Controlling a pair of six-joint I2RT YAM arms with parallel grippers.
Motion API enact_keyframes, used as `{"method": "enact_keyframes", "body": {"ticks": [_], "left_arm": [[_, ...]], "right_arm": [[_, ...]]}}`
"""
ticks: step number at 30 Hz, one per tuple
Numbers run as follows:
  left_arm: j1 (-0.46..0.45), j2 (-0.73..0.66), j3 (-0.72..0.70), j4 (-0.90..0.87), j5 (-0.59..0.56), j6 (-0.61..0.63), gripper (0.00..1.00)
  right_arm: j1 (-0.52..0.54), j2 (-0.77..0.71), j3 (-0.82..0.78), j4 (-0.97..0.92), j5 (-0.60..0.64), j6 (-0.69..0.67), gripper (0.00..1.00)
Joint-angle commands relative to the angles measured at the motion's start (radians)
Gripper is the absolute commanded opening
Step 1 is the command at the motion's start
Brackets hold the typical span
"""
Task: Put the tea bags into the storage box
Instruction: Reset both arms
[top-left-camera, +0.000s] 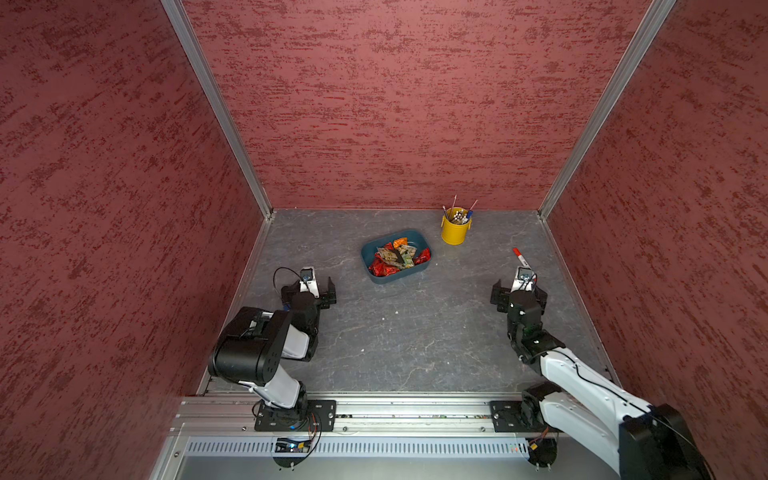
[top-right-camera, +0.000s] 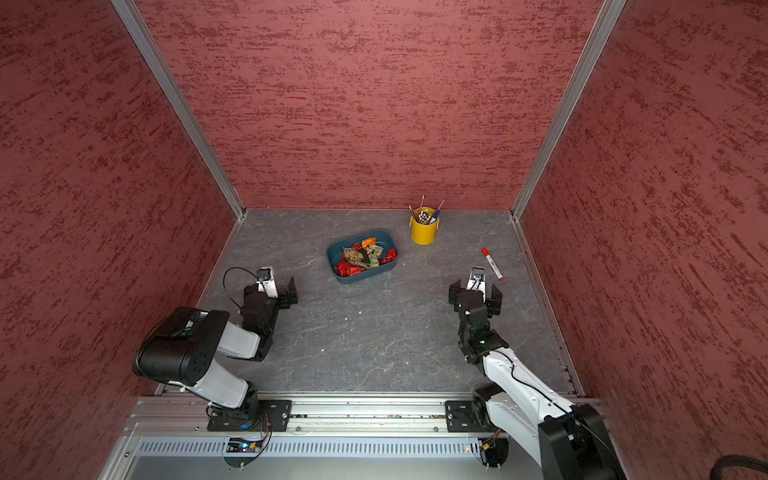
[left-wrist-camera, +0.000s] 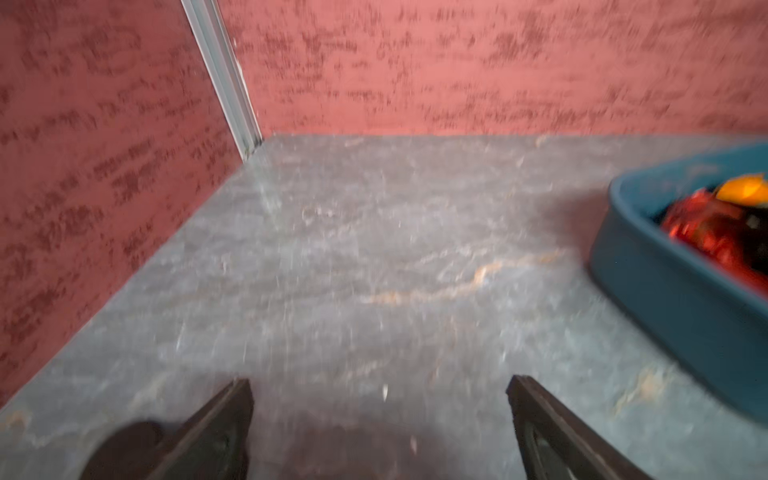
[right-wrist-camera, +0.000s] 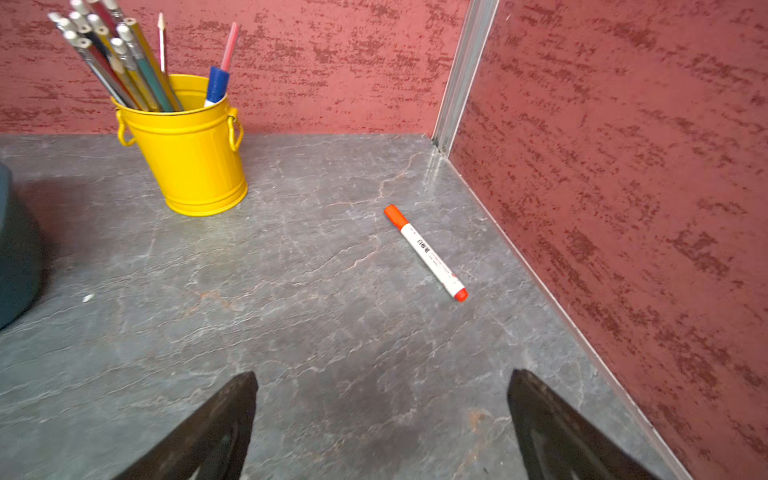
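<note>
The storage box (top-left-camera: 366, 254) (top-right-camera: 332, 255), a shallow teal tub, sits at the middle of the grey floor toward the back. Several tea bags (top-left-camera: 395, 259) (top-right-camera: 360, 259) lie heaped inside it: red foil, one orange, and dark pouches with labels. No tea bag shows on the floor. My left gripper (top-left-camera: 308, 287) (top-right-camera: 270, 287) is open and empty, in front of the box and to its left. In the blurred left wrist view, the box wall (left-wrist-camera: 665, 291) and red and orange tea bags (left-wrist-camera: 706, 232) lie off to one side of the left gripper (left-wrist-camera: 380, 382). My right gripper (top-left-camera: 519, 287) (top-right-camera: 476, 287) (right-wrist-camera: 382, 376) is open over bare floor.
A yellow pencil cup (top-left-camera: 455, 230) (top-right-camera: 423, 232) (right-wrist-camera: 195, 158) stands right of the box near the back wall. A red-capped white marker (top-left-camera: 520, 257) (top-right-camera: 492, 264) (right-wrist-camera: 426, 253) lies just beyond the right gripper, close to the right wall. Red walls enclose three sides.
</note>
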Motion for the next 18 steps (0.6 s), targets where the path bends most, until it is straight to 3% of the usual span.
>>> {"method": "enact_keyframes", "body": {"ticks": [1,6,8,10,13,15,16,18], "left_arm": [[0.037,-0.035,0.092,-0.1,0.019,-0.031,1.0],[0.059,-0.035,0.108,-0.128,0.054,-0.038,1.0],[0.058,-0.034,0.098,-0.106,0.053,-0.037,1.0],[0.057,-0.036,0.08,-0.071,0.045,-0.04,1.0],[0.051,-0.034,0.064,-0.041,0.034,-0.034,1.0],[0.042,-0.031,0.07,-0.047,0.031,-0.023,1.0],[0.038,-0.03,0.077,-0.06,0.039,-0.016,1.0],[0.044,-0.034,0.093,-0.096,0.051,-0.02,1.0]], "right_arm": [[-0.034,0.085,-0.067,0.348,-0.054,-0.05,0.98],[-0.051,0.39,-0.026,0.716,-0.106,-0.118,0.99],[-0.055,0.54,0.026,0.782,-0.099,-0.147,0.98],[-0.061,0.517,0.03,0.74,-0.114,-0.126,0.98],[-0.104,0.531,-0.049,0.89,-0.209,-0.108,0.98],[-0.118,0.572,-0.067,0.918,-0.357,-0.125,0.98],[-0.134,0.644,-0.064,1.022,-0.41,-0.151,0.99],[-0.126,0.596,-0.042,0.907,-0.38,-0.131,0.99]]}}
